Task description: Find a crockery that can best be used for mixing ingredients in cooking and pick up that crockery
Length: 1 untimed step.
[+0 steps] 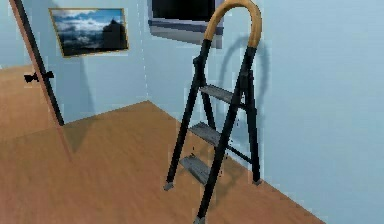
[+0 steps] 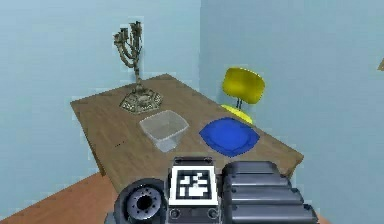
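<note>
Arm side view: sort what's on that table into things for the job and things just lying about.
For the job:
clear bowl
table it stands on

Just lying about:
candelabra
blue plate

The table point(image 2: 105, 115) is being shown in brown wood grain, the chair point(image 2: 243, 87) in bright yellow, the plate point(image 2: 228, 135) in deep blue, the container point(image 2: 164, 129) in translucent white, the candelabra point(image 2: 140, 98) in dull brass. The stepladder point(image 1: 207, 132) is being shown in black, with grey steps and an orange top rail.
</note>
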Available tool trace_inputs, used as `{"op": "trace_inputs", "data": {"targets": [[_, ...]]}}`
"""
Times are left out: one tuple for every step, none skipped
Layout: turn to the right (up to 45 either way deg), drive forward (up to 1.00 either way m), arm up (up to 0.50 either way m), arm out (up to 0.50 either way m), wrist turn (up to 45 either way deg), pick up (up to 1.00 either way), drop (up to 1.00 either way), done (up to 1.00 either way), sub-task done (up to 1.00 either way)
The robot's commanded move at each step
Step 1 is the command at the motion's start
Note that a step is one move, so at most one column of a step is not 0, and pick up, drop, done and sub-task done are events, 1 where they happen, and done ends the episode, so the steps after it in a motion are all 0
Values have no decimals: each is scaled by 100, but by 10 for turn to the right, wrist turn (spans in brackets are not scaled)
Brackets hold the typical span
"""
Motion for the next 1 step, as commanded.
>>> {"op": "trace_inputs", "data": {"targets": [[0, 0, 0, 34, 0, 0, 0, 0, 0]]}}
